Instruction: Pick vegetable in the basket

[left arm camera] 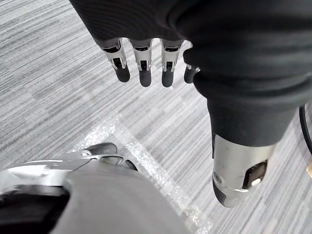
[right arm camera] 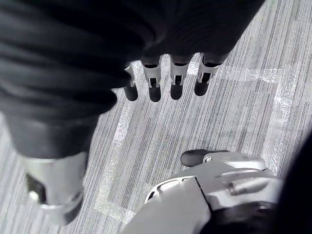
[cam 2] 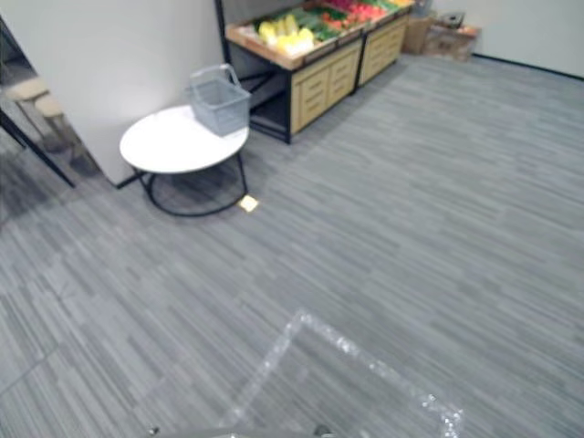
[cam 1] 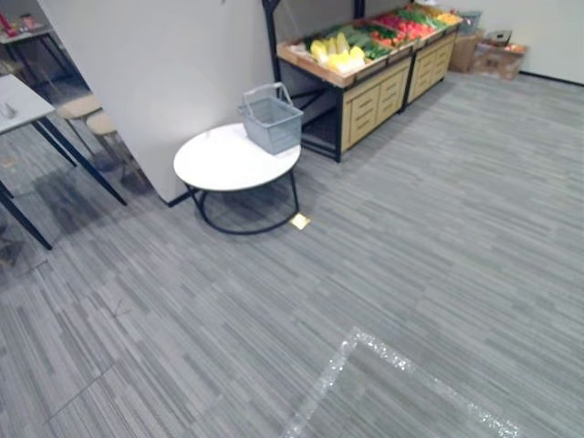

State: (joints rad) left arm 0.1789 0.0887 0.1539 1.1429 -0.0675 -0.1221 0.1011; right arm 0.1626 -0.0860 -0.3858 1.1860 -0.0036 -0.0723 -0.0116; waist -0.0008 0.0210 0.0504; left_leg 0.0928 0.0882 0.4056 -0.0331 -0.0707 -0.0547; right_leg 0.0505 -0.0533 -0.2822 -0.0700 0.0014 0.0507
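Note:
A grey wire basket (cam 1: 272, 119) with its handle raised stands on the far edge of a round white table (cam 1: 228, 161), well ahead and to the left. Behind it a wooden produce stand (cam 1: 365, 87) holds yellow, green and red vegetables (cam 1: 336, 50). My left hand (left arm camera: 146, 63) hangs over the carpet, fingers relaxed and holding nothing. In its own wrist view my right hand (right arm camera: 165, 80) hangs the same way, open and empty above the floor.
A white partition wall (cam 1: 155, 73) rises left of the round table. Desks and stools (cam 1: 87, 114) stand at the far left. Cardboard boxes (cam 1: 497, 57) sit beyond the stand. A small yellow floor marker (cam 1: 299, 220) lies by the table, and clear tape lines (cam 1: 365, 351) cross the grey carpet near me.

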